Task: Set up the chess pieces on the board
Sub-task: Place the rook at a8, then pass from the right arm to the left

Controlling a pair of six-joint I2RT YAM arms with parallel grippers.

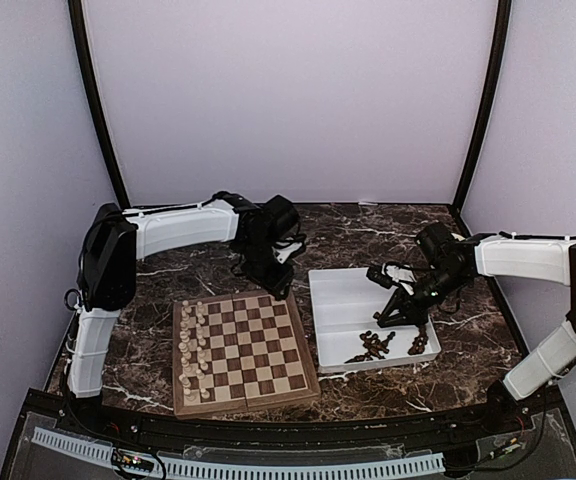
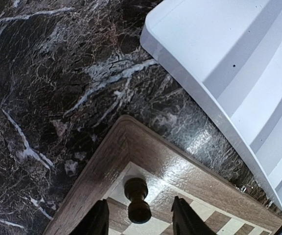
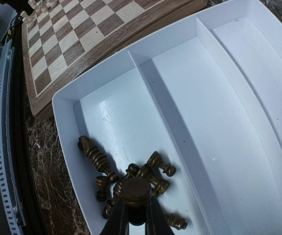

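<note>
1. Board [image 1: 243,350] lies in the lower centre of the top view, on the dark marble table [image 1: 368,230]. The white tray [image 1: 343,300] is just beside it, on its right.
2. Cream pieces [image 1: 193,350] stand in two columns along the left side of the board.
3. The left gripper [image 1: 280,285] is at the upper right corner of the board. In the left wrist view its fingers [image 2: 99,220] are spread at the bottom of the frame. One dark piece [image 2: 137,198] stands upright between them on the light corner square and touches neither finger.
4. The right gripper [image 1: 396,308] is over the tray, right of centre in the top view. In the right wrist view its fingers [image 3: 116,220] are pinching a second dark piece [image 3: 135,191], seen from above at the bottom centre of the frame.
5. Around this held piece, a pile of dark pieces [image 3: 99,159] lies in the lower left compartment of the tray. I cannot tell if the held piece touches the pile.
6. In the top view a smaller group [image 1: 418,345] lies at the lower right of the tray.
</note>
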